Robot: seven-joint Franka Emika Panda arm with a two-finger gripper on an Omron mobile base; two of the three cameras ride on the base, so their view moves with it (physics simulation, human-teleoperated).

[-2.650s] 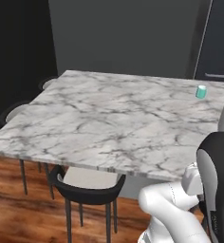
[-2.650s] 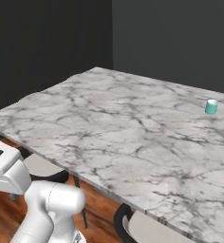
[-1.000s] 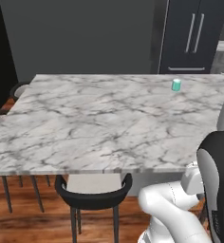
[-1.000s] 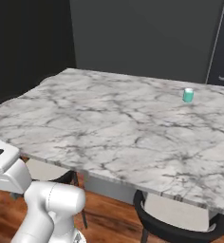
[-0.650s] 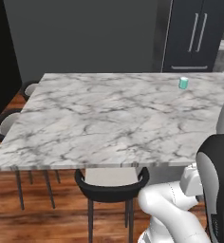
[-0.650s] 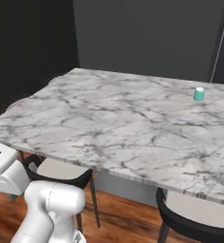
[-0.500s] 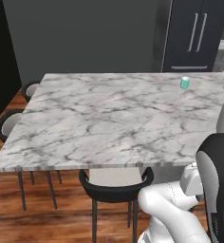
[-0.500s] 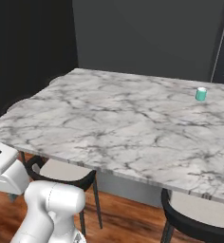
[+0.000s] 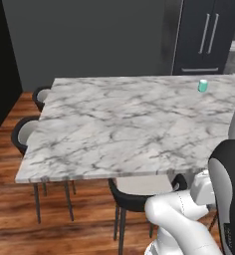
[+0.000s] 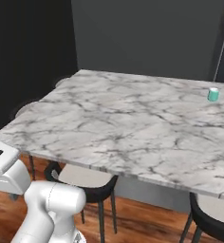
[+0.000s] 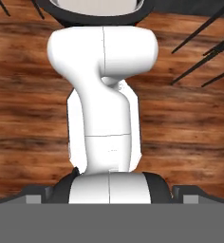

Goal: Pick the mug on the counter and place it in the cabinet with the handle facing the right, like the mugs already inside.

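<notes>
**Mug untouched, the whole task ahead of us**

Reading left to right in the left base view, we see dark chairs point(image 9: 27, 137) tucked along the near-left edge of the counter point(image 9: 114, 124), then the broad bare marble, then the mug point(image 9: 203, 85) standing upright near the far right of the slab. Behind it rises a dark unit with light bar handles point(image 9: 205, 34); we cannot tell whether that is the cabinet we need. In the right base view the mug point(image 10: 213, 94) again stands far across the counter point(image 10: 133, 128), well apart from our arm.

Nothing is picked or placed, as we judge it. Our claw stands with its jaws wide apart and empty, folded low over the wood floor point(image 11: 190, 118).

The marble offers open room, but the near edge and another chair point(image 9: 139, 194) just below it lie between us and the mug.
</notes>
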